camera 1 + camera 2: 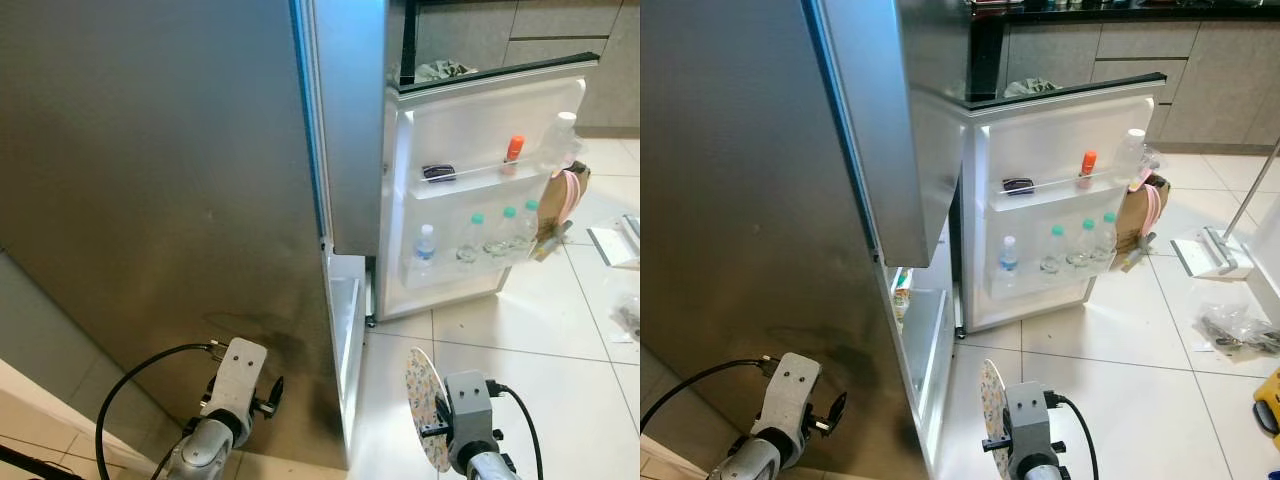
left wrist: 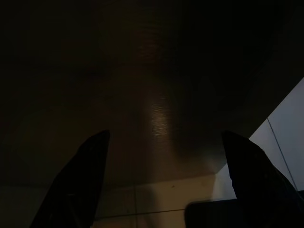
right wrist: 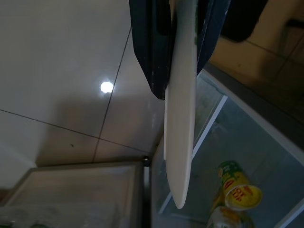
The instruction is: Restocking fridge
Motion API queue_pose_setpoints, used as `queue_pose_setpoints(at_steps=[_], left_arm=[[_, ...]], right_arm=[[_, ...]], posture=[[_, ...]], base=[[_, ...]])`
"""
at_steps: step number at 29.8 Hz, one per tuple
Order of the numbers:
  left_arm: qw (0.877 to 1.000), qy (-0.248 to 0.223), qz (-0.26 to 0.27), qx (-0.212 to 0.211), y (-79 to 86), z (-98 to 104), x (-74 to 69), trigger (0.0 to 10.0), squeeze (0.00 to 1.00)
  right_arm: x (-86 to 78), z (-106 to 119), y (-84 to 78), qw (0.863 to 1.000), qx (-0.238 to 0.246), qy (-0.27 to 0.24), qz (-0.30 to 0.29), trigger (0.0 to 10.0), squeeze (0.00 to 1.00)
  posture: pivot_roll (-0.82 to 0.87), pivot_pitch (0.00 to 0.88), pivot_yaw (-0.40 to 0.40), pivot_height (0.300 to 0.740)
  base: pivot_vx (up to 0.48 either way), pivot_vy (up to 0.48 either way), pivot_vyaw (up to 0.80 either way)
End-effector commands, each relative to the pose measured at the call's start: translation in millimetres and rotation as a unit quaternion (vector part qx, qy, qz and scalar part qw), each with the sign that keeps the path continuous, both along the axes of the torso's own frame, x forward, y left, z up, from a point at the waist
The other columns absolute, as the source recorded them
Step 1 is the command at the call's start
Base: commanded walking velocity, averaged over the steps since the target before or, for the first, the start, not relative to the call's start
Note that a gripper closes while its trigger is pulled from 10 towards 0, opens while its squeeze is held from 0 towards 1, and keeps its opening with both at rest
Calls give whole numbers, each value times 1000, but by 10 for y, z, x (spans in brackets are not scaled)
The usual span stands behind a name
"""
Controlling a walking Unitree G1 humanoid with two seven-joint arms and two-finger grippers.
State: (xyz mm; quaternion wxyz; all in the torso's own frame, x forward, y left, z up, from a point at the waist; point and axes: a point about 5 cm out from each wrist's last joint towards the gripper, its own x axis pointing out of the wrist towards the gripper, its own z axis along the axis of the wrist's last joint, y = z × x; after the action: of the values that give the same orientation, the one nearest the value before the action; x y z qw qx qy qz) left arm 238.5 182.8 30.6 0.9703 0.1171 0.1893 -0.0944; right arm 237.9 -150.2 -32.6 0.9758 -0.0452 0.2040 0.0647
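A flat round plate (image 3: 180,118), white with a speckled face, is held edge-on in the right claw (image 3: 180,47), whose two black fingers (image 3: 149,42) clench it from both sides low over the pale tiled floor (image 1: 540,370). Ahead of that claw stands the open fridge door (image 1: 480,130), its upper shelf carrying an orange-capped bottle (image 1: 513,150) and a dark object, its lower shelf a row of water bottles (image 1: 480,240). Just beyond the plate's tip, yellow-lidded containers (image 3: 237,190) sit on a lower fridge shelf. The left claw (image 2: 166,156) hangs released, fingers spread wide, close to the dark steel fridge side (image 1: 150,180), with a black cable looping from its wrist.
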Motion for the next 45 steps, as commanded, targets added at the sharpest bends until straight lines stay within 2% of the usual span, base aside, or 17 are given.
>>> queue_pose_setpoints(at_steps=[1, 5, 10, 27, 45], left_arm=[[1000, 3, -8, 0, -44, -36, -24, 10000, 0], [1000, 1, -8, -1, -50, -38, -25, 10000, 0], [1000, -2, -7, -2, -53, -44, -19, 10000, 0], [1000, -3, 3, -7, -47, -55, 6, 10000, 0], [1000, 6, 17, -17, -30, -74, 33, 10000, 0]], right_arm=[[-28, -13, -23, 1000, -9, 0, 1, 10000, 0], [-43, -21, -32, 1000, -13, 2, 3, 10000, 0], [-53, -39, -61, 999, -34, 10, 4, 10000, 0], [-54, -37, -71, 999, -34, 9, 4, 10000, 0], [-58, -44, -70, 999, -30, 13, 4, 10000, 0]], posture=[[-61, 79, 49, 737], [-64, 79, 48, 737], [-65, 80, 49, 737], [-66, 78, 47, 737], [-68, 71, 49, 737]], base=[[0, -469, 0], [0, -469, 0], [0, -451, 669], [0, -385, 679], [0, 0, 0]])
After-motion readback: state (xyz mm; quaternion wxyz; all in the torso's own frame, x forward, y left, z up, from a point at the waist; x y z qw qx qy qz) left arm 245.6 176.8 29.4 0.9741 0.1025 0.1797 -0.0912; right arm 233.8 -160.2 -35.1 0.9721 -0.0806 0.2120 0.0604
